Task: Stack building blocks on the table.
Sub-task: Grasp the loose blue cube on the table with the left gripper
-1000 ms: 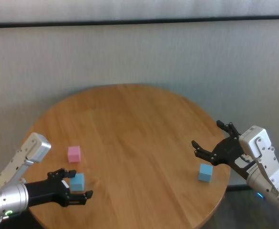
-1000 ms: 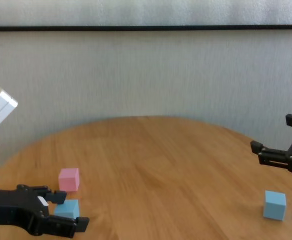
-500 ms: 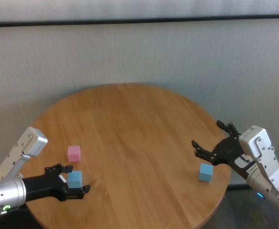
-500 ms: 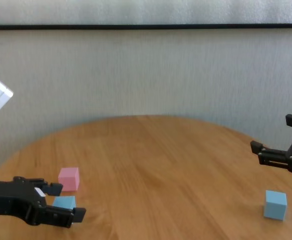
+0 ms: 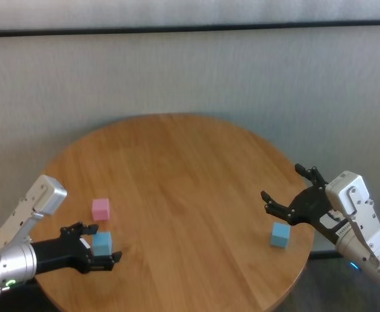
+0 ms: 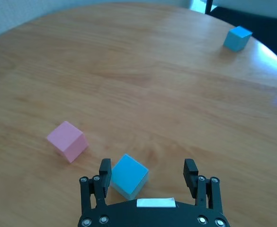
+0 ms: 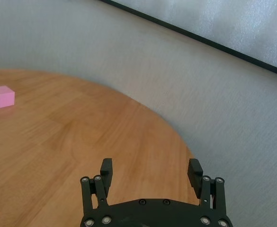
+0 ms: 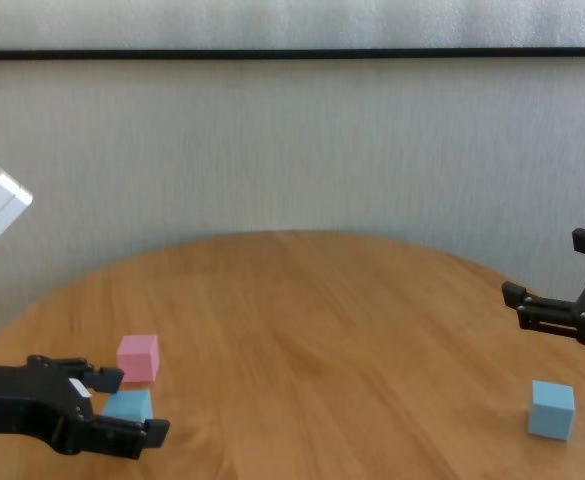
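Observation:
A light blue block (image 5: 102, 244) lies near the front left of the round wooden table (image 5: 183, 169), with a pink block (image 5: 101, 208) just behind it. My left gripper (image 5: 102, 244) is open and low over the table. Its fingers straddle this blue block. In the left wrist view the block (image 6: 129, 176) sits close to one finger (image 6: 105, 170), with a gap to the other. The second light blue block (image 5: 280, 234) lies at the front right. My right gripper (image 5: 282, 183) hovers open and empty just behind and above it.
The table's rim (image 8: 272, 238) curves in front of a grey wall. The pink block (image 8: 138, 357) is about one block's width from the straddled blue block (image 8: 128, 405). The right wrist view shows the pink block (image 7: 2, 96) far across bare wood.
My left gripper has drawn back slightly toward the table's left edge, still straddling the blue block, and has been nearly still for the last half second. The right arm has not moved.

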